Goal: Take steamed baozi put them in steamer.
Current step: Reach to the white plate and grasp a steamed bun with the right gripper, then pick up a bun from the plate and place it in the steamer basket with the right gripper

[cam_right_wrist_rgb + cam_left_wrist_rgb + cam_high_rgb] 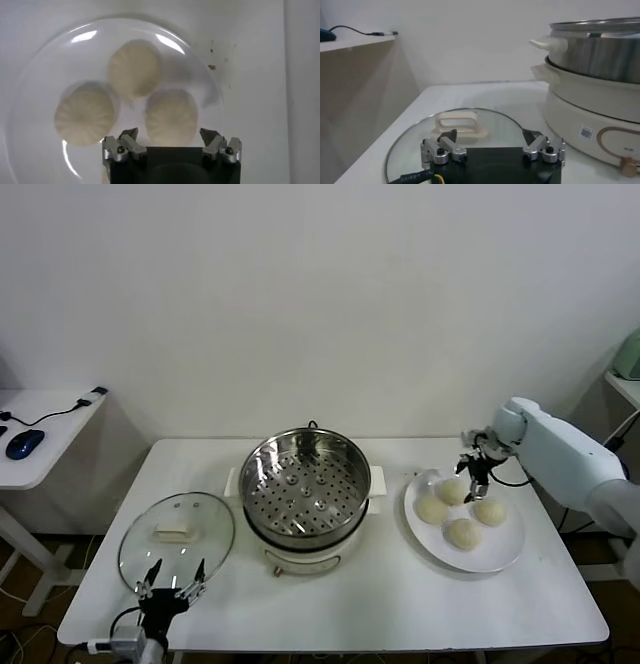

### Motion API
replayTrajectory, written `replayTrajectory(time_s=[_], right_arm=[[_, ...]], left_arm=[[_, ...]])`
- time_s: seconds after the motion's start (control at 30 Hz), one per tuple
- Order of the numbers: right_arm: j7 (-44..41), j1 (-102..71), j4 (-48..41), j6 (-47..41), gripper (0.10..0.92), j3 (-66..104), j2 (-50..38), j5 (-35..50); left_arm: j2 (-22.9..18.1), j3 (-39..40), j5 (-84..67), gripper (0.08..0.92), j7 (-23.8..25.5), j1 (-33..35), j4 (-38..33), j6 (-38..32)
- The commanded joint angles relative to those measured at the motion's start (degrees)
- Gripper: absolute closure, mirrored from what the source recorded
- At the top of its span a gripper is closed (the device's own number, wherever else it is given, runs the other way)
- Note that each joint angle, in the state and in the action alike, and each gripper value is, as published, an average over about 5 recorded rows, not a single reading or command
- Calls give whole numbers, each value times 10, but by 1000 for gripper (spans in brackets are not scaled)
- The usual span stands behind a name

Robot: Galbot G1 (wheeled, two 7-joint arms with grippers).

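- Hovering over the back of the white plate (pixel 495 559), the right tool (pixel 473 471) has its jaws spread wide and grips nothing.
- Four steamed baozi (pixel 463 533) lie clustered on that plate; the rearmost one (pixel 171 116) sits directly beneath the tool, between its fingers (pixel 125 145).
- The steamer (pixel 305 486) stands uncovered, well apart toward the robot's left, with bare table (pixel 380 594) between.
- The left tool (pixel 170 580) waits open over the near rim of the glass lid (pixel 176 538), beside the steamer.

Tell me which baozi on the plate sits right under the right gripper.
The baozi at the plate's far edge, closest to the wall: the open right gripper hangs directly over it, while the other three lie clear of it.
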Motion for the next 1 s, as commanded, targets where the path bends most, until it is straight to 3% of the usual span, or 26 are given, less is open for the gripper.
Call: replayTrajectory(time_s=[0.03, 0.33, 0.7, 0.83, 1.0], right_arm=[[13, -21, -58, 13, 203, 50, 47, -57], [3, -20, -61, 5, 210, 42, 45, -80], [3, -15, -50, 4, 324, 42, 41, -63], [-8, 32, -3, 5, 334, -5, 16, -3], [-26, 207, 103, 22, 330, -176, -10, 167]], left_arm=[[0, 3, 0, 177, 0, -2, 1, -1], [0, 6, 0, 177, 1, 0, 1, -2], [2, 6, 8, 177, 0, 0, 4, -5], [1, 5, 10, 177, 0, 1, 0, -5], [2, 8, 11, 177, 0, 3, -1, -8]])
